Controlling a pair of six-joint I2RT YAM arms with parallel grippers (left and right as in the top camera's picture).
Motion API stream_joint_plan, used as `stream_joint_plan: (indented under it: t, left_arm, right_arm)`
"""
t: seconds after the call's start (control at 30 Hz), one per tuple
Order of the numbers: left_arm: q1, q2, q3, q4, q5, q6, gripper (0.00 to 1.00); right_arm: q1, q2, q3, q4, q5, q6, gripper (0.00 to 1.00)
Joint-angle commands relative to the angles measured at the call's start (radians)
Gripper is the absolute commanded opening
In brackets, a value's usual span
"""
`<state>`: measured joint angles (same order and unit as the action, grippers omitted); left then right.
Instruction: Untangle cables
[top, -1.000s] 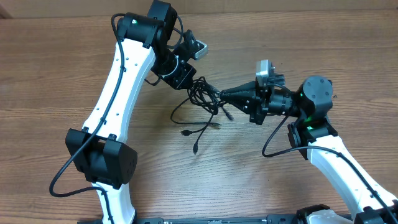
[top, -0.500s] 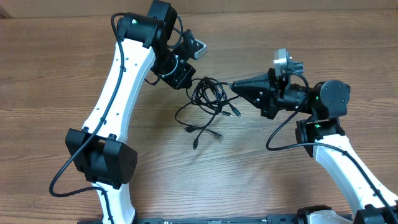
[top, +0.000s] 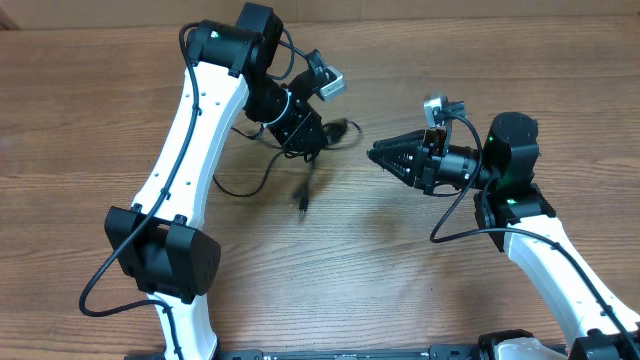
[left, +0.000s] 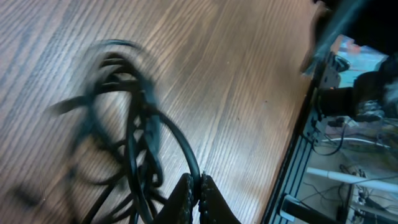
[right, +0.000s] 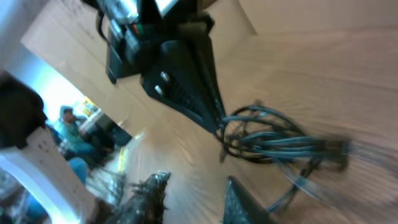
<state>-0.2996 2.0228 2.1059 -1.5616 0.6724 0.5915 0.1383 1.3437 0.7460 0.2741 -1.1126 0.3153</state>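
The cables are a bunch of thin black cords hanging from my left gripper, blurred by motion. One strand dangles above the table and a loop trails to the left. In the left wrist view the left gripper is shut on one black cord, with the rest of the cables spread in front of it. My right gripper points at the bunch from the right, a short gap away. Its fingers are open with nothing between them, and the cables hang beyond them.
The wooden table carries both arms. The left arm's white link runs along the left side and the right arm's base joint sits at the right. Thick black arm wires loop beside the right arm.
My right gripper has opened and let go of the cables. The left gripper still holds the bunch, so it now swings from that gripper alone.
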Motion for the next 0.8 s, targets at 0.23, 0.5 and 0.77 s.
stream_joint_plan:
  t: [0.23, 0.5, 0.77]
  left_arm:
    - [0.004, 0.001, 0.004, -0.047, 0.066, 0.103, 0.04]
    - [-0.010, 0.001, 0.004, -0.125, 0.121, 0.262, 0.04]
    - [-0.015, 0.001, 0.004, -0.125, 0.191, 0.270, 0.04]
  right_arm:
    - [-0.001, -0.009, 0.013, -0.238, 0.257, -0.303, 0.74]
    - [0.048, -0.009, 0.013, -0.351, 0.256, -0.834, 0.84]
    - [0.164, -0.008, 0.013, -0.348, 0.432, -0.953, 0.72]
